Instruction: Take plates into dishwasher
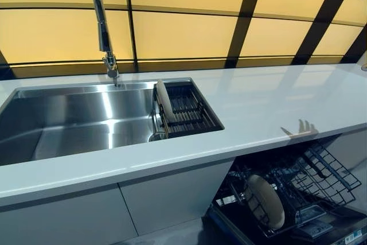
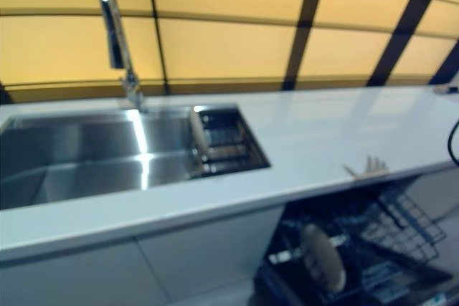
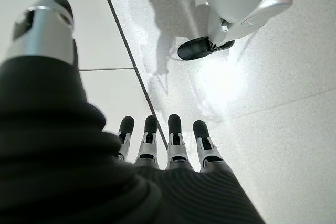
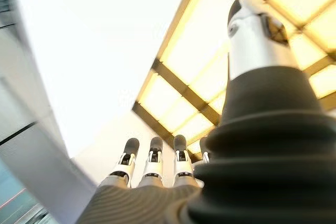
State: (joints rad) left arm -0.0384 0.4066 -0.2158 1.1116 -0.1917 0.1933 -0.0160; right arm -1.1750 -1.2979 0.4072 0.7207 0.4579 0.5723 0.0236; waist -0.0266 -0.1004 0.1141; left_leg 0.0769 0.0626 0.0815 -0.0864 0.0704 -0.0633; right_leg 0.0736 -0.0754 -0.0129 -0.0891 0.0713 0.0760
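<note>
Below the white counter (image 1: 258,107), at the lower right, the dishwasher (image 1: 298,199) stands open, and 1 plate (image 1: 265,201) stands on its edge in the wire rack (image 1: 321,176) there. A second plate (image 1: 164,100) leans upright in the dark drainer basket (image 1: 189,110) at the right end of the steel sink (image 1: 74,121), just beside the basket's left wall. Neither plate is near a hand: both hands are outside the head views (they show only in their own wrist cameras).

The lower part of the dishwasher is cut off by the picture edge, and the inside of the machine is dark, so other dishes there cannot be made out. The tap (image 1: 102,24) rises behind the sink.

The left hand (image 3: 157,150) hangs with straight fingers (image 3: 176,135) pointing at the pale floor (image 3: 273,129), holding nothing, thumb apart. The right hand (image 4: 152,169) has its fingers (image 4: 155,158) straight too, also with nothing held, directed toward the yellow wall panels (image 4: 210,56) beside the counter's pale edge.
</note>
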